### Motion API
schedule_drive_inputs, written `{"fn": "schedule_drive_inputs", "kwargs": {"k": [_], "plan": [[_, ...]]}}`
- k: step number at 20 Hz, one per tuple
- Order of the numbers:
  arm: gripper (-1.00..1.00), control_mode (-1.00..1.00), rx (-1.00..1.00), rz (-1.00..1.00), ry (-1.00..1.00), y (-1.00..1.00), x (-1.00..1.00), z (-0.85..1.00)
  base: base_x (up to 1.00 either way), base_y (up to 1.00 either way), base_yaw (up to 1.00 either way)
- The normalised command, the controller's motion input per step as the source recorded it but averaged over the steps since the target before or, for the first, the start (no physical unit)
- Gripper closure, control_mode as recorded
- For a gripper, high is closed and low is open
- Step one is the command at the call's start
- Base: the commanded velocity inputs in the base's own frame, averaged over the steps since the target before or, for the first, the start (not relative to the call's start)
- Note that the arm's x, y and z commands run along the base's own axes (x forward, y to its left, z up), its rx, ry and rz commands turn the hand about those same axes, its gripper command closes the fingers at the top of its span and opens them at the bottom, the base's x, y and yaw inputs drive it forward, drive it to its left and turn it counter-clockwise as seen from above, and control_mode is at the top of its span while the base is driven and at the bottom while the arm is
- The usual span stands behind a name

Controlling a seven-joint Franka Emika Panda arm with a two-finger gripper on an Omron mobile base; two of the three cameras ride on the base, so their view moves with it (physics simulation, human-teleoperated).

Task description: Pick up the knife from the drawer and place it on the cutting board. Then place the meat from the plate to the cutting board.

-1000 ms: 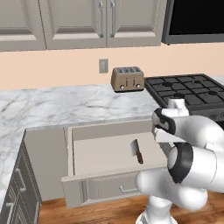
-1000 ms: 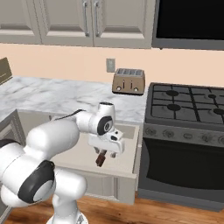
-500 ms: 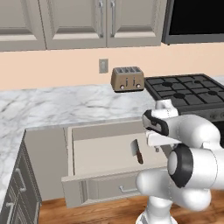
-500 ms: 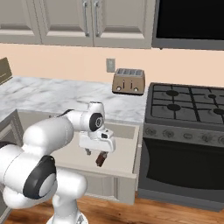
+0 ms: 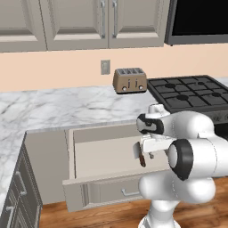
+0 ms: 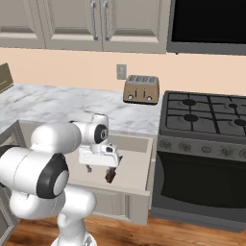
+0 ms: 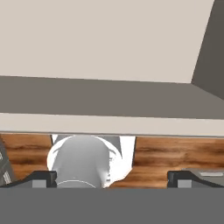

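Marble bench point(image 5: 53, 109) along the back wall, stove point(image 6: 206, 115) at 3 o'clock, toaster point(image 5: 129, 80) at 12. Below the bench, drawer point(image 5: 100, 156) pulled open. Inside it, near its 3 o'clock end, knife point(image 6: 112, 171), dark handle toward 6. Over the knife, fingers point(image 6: 99, 166) spread wide, pinching nothing.

Toaster point(image 5: 129, 80) on marble counter point(image 5: 53, 109), gas stove point(image 6: 206, 115), wall outlet point(image 5: 105, 67)

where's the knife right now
The knife lies in the open drawer, toward its right end near the stove side, with the open gripper just above it in the right base view.
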Motion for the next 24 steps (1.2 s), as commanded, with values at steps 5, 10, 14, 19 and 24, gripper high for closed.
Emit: {"fn": "schedule_drive_inputs", "kwargs": {"k": [5,10,14,19,24], "plan": [[-1.0,-1.0,0.14,0.02,0.0,0.09,0.11,-0.23,0.0,0.0,0.0],[-1.0,-1.0,0.04,0.0,0.0,0.24,0.21,-0.19,0.0,0.0,0.0],[-1.0,-1.0,0.0,0.0,0.0,0.25,0.32,-0.07,0.0,0.0,0.0],[-1.0,-1.0,0.0,0.0,0.0,0.17,0.3,-0.15,0.0,0.0,0.0],[-1.0,-1.0,0.0,0.0,0.0,-0.07,0.2,-0.17,0.0,0.0,0.0]]}}
